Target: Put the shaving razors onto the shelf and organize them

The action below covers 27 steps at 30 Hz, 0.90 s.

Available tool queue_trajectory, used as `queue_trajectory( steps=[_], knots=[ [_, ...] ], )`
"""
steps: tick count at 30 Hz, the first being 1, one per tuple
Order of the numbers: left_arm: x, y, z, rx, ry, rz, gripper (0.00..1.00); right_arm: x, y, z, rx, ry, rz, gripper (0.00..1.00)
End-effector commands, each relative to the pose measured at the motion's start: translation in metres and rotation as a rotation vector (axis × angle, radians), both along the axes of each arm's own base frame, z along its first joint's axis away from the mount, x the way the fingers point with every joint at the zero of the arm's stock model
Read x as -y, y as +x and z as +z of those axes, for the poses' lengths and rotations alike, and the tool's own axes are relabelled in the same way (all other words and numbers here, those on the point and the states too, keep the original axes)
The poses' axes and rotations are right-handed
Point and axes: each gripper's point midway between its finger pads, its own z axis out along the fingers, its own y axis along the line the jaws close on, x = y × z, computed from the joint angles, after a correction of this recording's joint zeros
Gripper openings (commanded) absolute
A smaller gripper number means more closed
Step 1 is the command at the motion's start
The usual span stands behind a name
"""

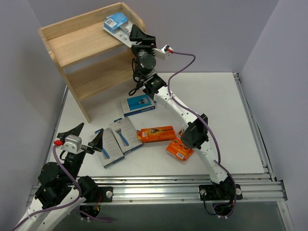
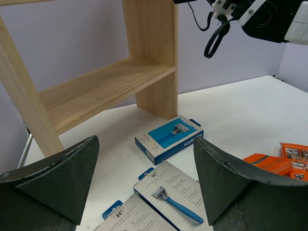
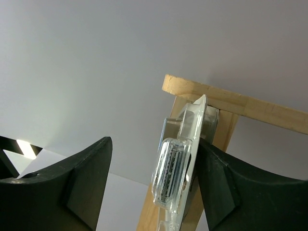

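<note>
Jaws parted, the right tool (image 1: 137, 34) sits at the top of the light wooden two-tier shelf (image 1: 72, 43), where the clear blue-headed blister razor pack (image 1: 117, 23) rests, apparently let go; next it should retreat without dragging it, while the left tool (image 1: 86, 137) hovers wide open.

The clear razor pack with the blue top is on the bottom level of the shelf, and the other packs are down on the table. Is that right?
Not quite. The clear razor pack is up at the top level of the shelf, not the bottom one. The top external view shows it. The other packs, like the orange box, are indeed down on the table.
</note>
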Motion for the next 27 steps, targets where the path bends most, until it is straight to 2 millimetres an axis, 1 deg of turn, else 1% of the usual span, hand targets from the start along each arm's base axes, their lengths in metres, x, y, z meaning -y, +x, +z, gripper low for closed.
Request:
queue_trajectory(
  steps=[1,3,5,9,11,12,17,19,20,22,27],
  knots=[
    [0.002,-0.002,0.006,0.015,-0.016,-0.018,0.88,0.02,-0.012,0.036,0.071,0.059,-0.006,0.64],
    [0.003,-0.002,0.006,0.014,-0.015,-0.018,0.88,0.024,-0.018,0.045,0.085,0.061,-0.006,0.64],
    [0.003,-0.001,0.006,0.013,-0.014,-0.018,0.88,0.028,-0.019,0.048,0.085,0.047,-0.012,0.65],
    [0.003,-0.001,0.006,0.011,-0.01,-0.016,0.88,0.029,-0.023,0.053,0.088,0.031,0.004,0.65],
    [0.003,-0.001,0.006,0.01,-0.009,-0.018,0.88,0.031,-0.027,0.058,0.092,0.031,0.007,0.65],
    [0.004,-0.001,0.005,0.007,-0.006,-0.018,0.88,0.03,-0.026,0.054,0.084,0.017,0.008,0.65],
    [0.004,0.0,0.004,0.0,0.0,-0.018,0.88,0.029,-0.029,0.06,0.095,0.01,0.026,0.65],
    [0.005,0.0,0.004,0.0,0.003,-0.019,0.88,0.028,-0.028,0.058,0.09,0.002,0.028,0.65],
    [0.004,0.0,0.004,0.0,0.003,-0.018,0.88,0.029,-0.03,0.062,0.095,0.0,0.032,0.65],
    [0.005,0.001,0.004,-0.002,0.006,-0.02,0.88,0.03,-0.03,0.062,0.097,-0.005,0.034,0.65],
    [0.006,0.001,0.004,-0.001,0.007,-0.022,0.88,0.03,-0.034,0.069,0.116,-0.015,0.048,0.65]
  ],
)
